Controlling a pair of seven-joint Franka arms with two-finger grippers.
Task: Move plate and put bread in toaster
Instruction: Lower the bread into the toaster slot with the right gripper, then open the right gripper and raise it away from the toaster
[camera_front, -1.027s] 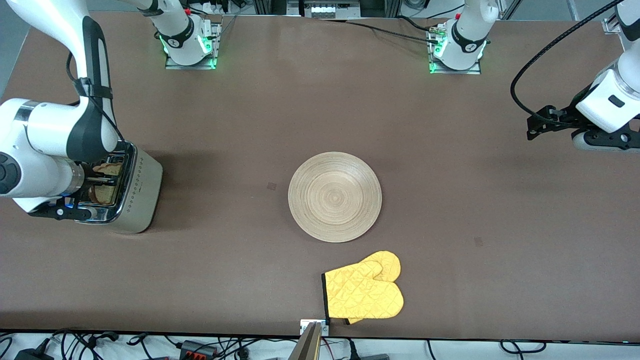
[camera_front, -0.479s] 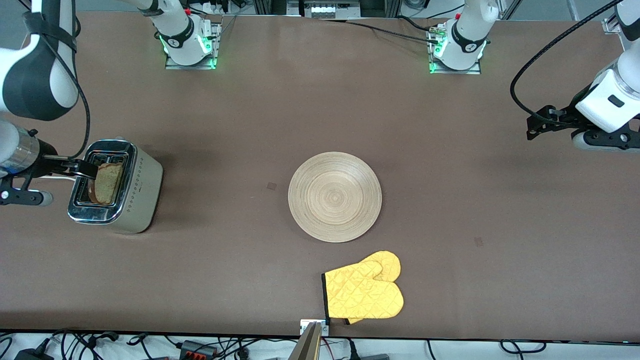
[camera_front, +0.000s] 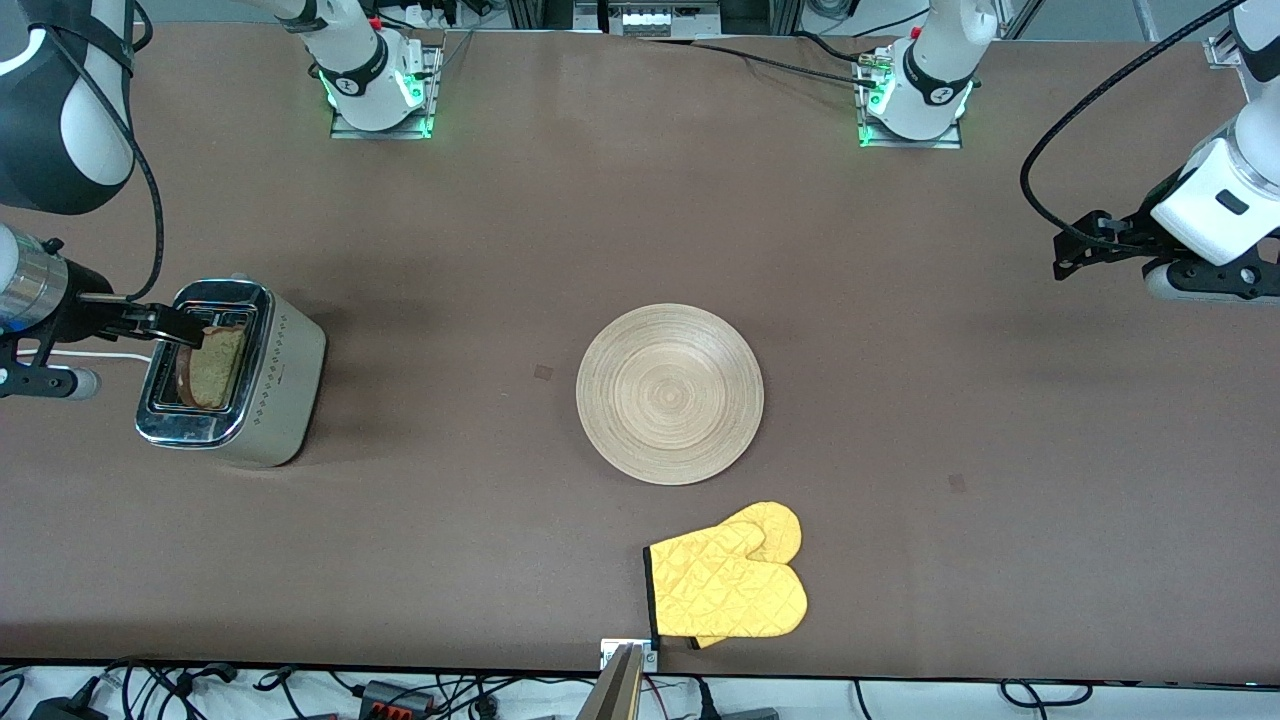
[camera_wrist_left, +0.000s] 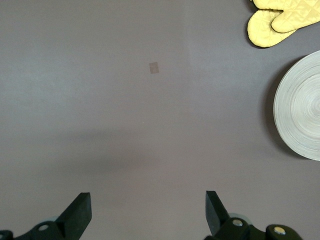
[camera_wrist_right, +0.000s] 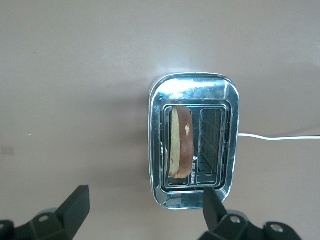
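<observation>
The toaster (camera_front: 285, 390) stands at the right arm's end of the table. The bread (camera_front: 212, 365) stands upright in one slot, its brown crust sticking up; the other slot is empty. In the right wrist view the bread (camera_wrist_right: 180, 142) sits in the chrome top of the toaster (camera_wrist_right: 192, 85). My right gripper (camera_front: 175, 327) hangs open over the toaster's rim, holding nothing (camera_wrist_right: 144, 209). The wooden plate (camera_front: 669, 394) lies mid-table, bare. My left gripper (camera_front: 1078, 255) waits open over the left arm's end of the table (camera_wrist_left: 146, 212), with the plate (camera_wrist_left: 300, 107) at the view's edge.
A yellow oven mitt (camera_front: 728, 587) lies near the table's front edge, nearer to the camera than the plate, and also shows in the left wrist view (camera_wrist_left: 280, 20). The toaster's white cord (camera_front: 90, 355) runs off toward the table's end.
My right gripper has opened, let go of the bread and risen off the toaster, drawing back toward the table's end. The bread stays in its slot. The left arm has not moved.
</observation>
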